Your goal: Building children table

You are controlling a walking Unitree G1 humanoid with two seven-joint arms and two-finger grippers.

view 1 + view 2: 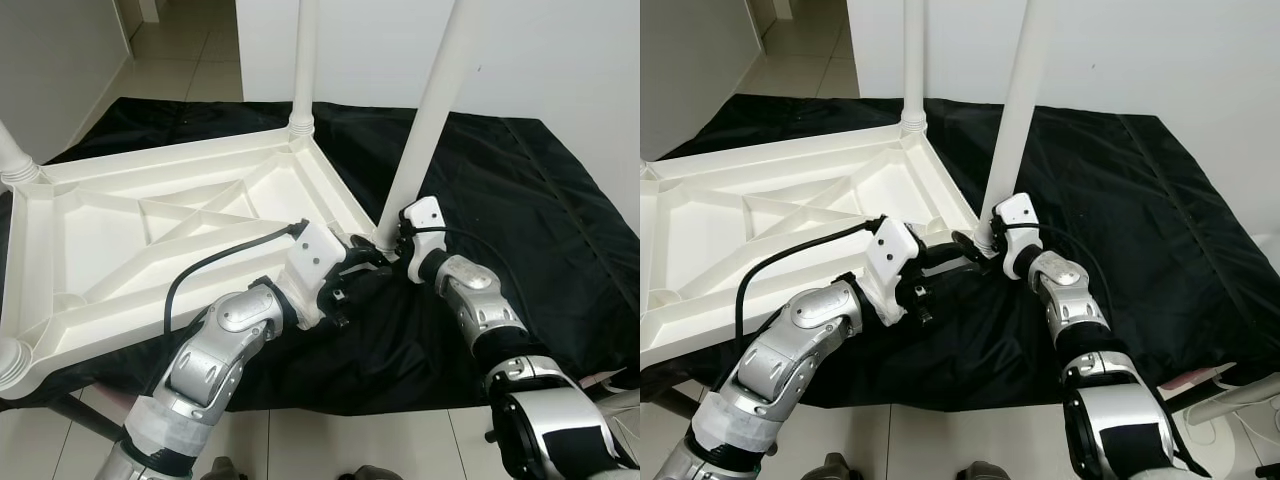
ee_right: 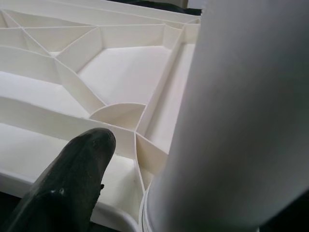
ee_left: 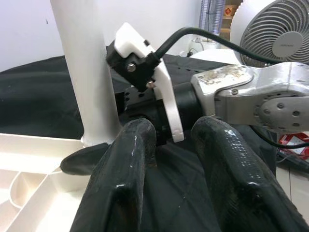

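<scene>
The white plastic table (image 1: 150, 230) lies upside down on a black cloth, its ribbed underside facing up. Its legs stand upright at the corners. My right gripper (image 1: 390, 245) is at the base of the nearest leg (image 1: 425, 120), open; in the right wrist view one black finger (image 2: 72, 179) lies beside the leg (image 2: 241, 121). My left gripper (image 1: 365, 258) reaches over the same corner, open with only cloth between its fingers (image 3: 125, 169), just short of the leg (image 3: 87, 72).
The black cloth (image 1: 520, 200) spreads over a raised table top above the tiled floor up to a white wall. Another leg (image 1: 304, 60) rises at the far corner, and one more (image 1: 12, 155) at the left. A white fan (image 3: 275, 29) stands off to the right.
</scene>
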